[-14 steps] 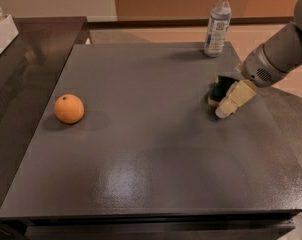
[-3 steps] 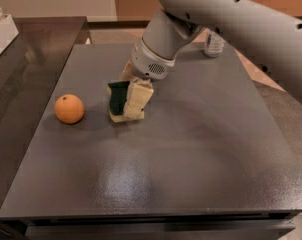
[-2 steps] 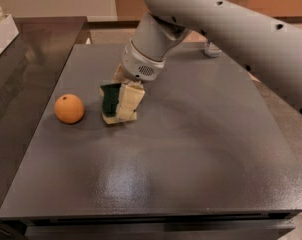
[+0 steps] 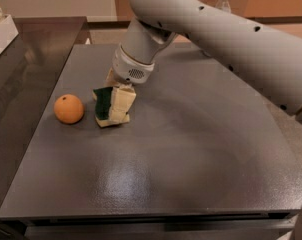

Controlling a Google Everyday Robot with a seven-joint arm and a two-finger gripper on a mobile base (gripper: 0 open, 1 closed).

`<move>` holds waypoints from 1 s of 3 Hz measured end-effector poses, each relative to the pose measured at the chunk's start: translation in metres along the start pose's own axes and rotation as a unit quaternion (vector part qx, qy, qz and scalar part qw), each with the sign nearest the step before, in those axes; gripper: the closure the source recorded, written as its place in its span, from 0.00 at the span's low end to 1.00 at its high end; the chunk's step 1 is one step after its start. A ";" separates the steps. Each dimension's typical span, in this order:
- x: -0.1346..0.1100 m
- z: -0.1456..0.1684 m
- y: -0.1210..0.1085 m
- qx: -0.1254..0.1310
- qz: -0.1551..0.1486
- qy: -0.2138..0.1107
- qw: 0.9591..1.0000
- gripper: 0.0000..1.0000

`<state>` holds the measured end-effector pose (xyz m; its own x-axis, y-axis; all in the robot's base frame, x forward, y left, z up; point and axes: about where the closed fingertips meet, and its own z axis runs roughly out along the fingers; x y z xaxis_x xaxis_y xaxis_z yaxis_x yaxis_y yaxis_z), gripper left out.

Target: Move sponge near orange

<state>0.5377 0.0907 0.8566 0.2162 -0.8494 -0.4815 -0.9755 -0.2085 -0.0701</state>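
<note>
Grey tabletop [image 4: 191, 149] holds the orange [image 4: 68, 108] near the sponge [image 4: 102, 104], clamped between fingers [image 4: 123, 100] of the gripper [image 4: 114, 103].

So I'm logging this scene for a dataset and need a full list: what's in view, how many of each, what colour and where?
orange: 1, orange, left part of the table, just left of the sponge, a small gap between them
sponge: 1, dark green on pale yellow, standing on edge in the gripper
bottle: 1, clear with white cap, far edge, mostly hidden behind the arm
table: 1, dark grey, fills the view
white object: 1, far left, cut off by the frame
arm: 1, light grey, reaching in from the right
gripper: 1, pale yellow fingers, closed on the sponge beside the orange
</note>
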 end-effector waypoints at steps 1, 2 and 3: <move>-0.001 0.001 0.000 -0.001 -0.001 0.000 1.000 0.59; -0.001 0.002 0.001 -0.002 -0.001 0.000 1.000 0.35; -0.002 0.004 0.001 -0.003 -0.002 0.000 1.000 0.12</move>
<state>0.5360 0.0936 0.8543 0.2203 -0.8488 -0.4806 -0.9743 -0.2150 -0.0668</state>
